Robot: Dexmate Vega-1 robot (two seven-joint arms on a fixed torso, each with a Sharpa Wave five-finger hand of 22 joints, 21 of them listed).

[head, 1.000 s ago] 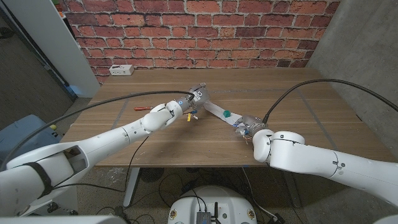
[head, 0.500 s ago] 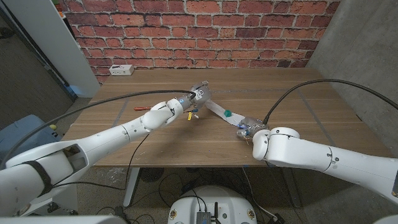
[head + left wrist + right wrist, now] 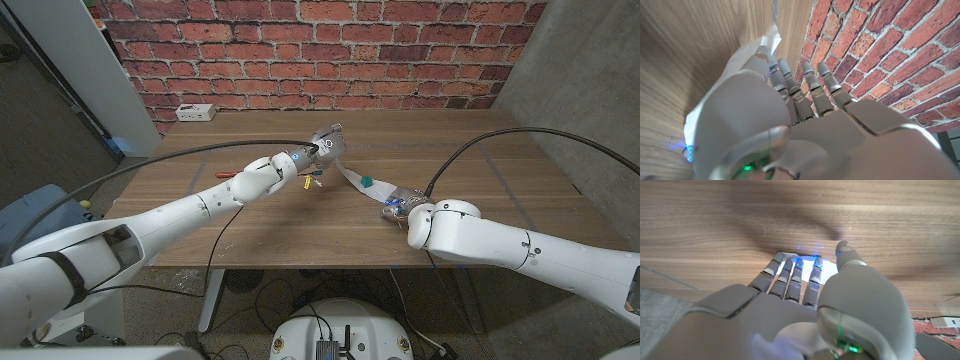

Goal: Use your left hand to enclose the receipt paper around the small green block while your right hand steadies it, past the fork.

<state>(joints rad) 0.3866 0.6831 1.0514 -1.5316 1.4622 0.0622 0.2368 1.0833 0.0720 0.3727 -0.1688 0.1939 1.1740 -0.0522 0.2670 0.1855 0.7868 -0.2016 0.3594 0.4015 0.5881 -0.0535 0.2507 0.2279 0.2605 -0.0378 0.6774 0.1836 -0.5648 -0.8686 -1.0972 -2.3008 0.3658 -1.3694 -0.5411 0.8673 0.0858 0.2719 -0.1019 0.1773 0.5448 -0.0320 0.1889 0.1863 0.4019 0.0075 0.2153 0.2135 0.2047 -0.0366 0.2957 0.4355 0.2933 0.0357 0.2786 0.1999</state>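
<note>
A long white receipt paper (image 3: pixel 350 178) runs slantwise across the table's middle. The small green block (image 3: pixel 367 182) sits on it, near its middle. My left hand (image 3: pixel 318 151) grips the paper's far end (image 3: pixel 766 41) and holds it lifted off the wood. The near end (image 3: pixel 826 273) lies under the bent fingertips of my right hand (image 3: pixel 401 203), which presses it to the table. A thin item with a red end (image 3: pixel 228 174), possibly the fork, lies beside my left forearm.
A white box sits at the table's far left edge by the brick wall. Black cables arc over both arms. Bare wood (image 3: pixel 470 150) stretches to the right of the paper.
My left hand has moved farther from me and slightly right, lifting the paper's far end with it. The right hand and the green block have stayed put.
</note>
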